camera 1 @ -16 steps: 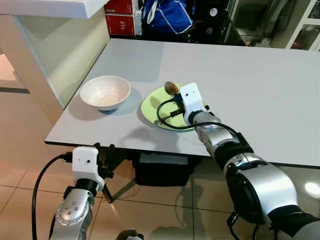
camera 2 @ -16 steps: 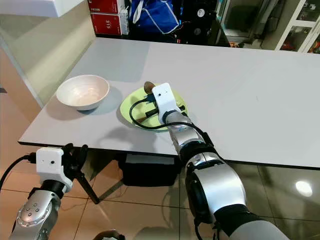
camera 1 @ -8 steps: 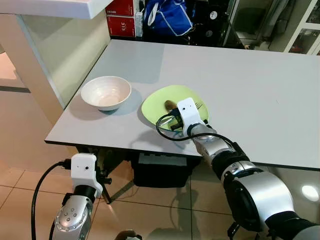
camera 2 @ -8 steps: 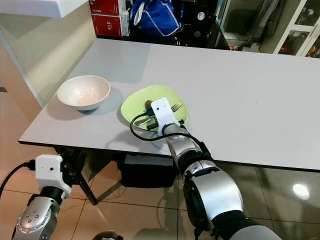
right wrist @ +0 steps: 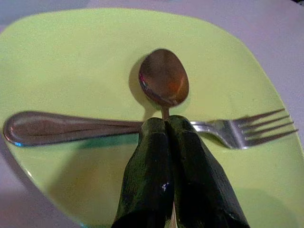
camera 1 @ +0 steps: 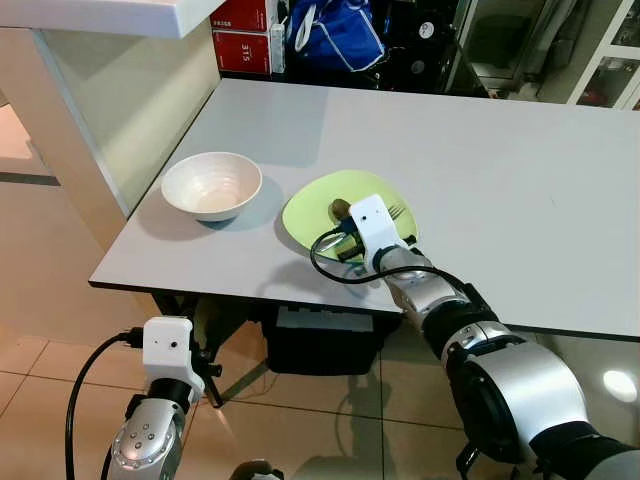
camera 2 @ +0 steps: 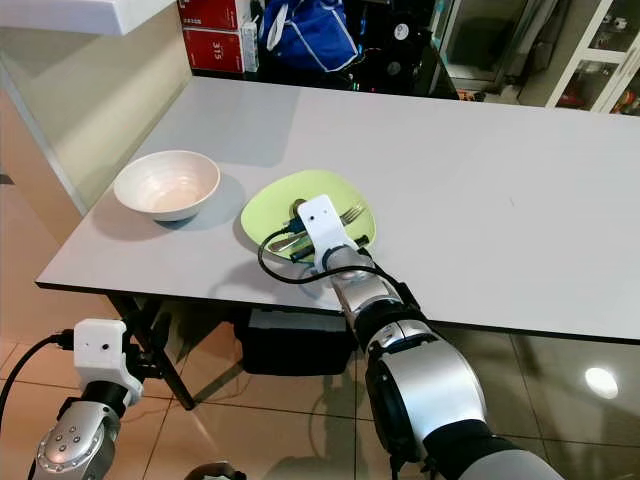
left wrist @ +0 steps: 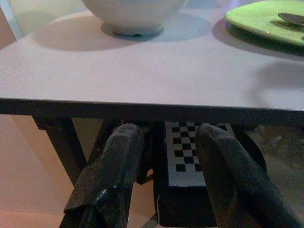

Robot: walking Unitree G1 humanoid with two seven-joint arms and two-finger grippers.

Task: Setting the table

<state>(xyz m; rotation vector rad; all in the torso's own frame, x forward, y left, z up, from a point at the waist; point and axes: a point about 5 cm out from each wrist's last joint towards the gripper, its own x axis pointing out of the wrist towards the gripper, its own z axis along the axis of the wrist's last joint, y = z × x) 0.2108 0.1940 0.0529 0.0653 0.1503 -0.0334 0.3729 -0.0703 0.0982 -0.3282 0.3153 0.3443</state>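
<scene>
Nearest the camera, at about 7 o'clock, the left gripper (left wrist: 164,178) hangs below the table (camera 1: 520,180) edge, its two black fingers (left wrist: 111,178) spread apart with nothing between them. Through its wrist camera you look under the tabletop at a checkered box (left wrist: 186,159) on the floor.

Moving up to the centre, the right gripper (right wrist: 166,124) reaches over the near edge of the table onto the green plate (camera 1: 305,212). Its fingers are pinched tight together on the neck of the spoon (right wrist: 164,81), the bowl of the spoon sticking out just past the tips and lying on the plate. A fork (right wrist: 71,127) lies flat across the plate under the fingertips, crossing the spoon's line, handle out one side and tines out the other. In the head view the tines (camera 1: 397,211) point toward 2 o'clock on the plate.

At 10 o'clock from the plate, near it but apart, sits the white bowl (camera 1: 211,185), upright, close to the table's left edge.

Farther back, beyond the far end of the table at 12 o'clock, there is a blue bag (camera 1: 335,35), with red boxes (camera 1: 240,40) just to its 9 o'clock side.
</scene>
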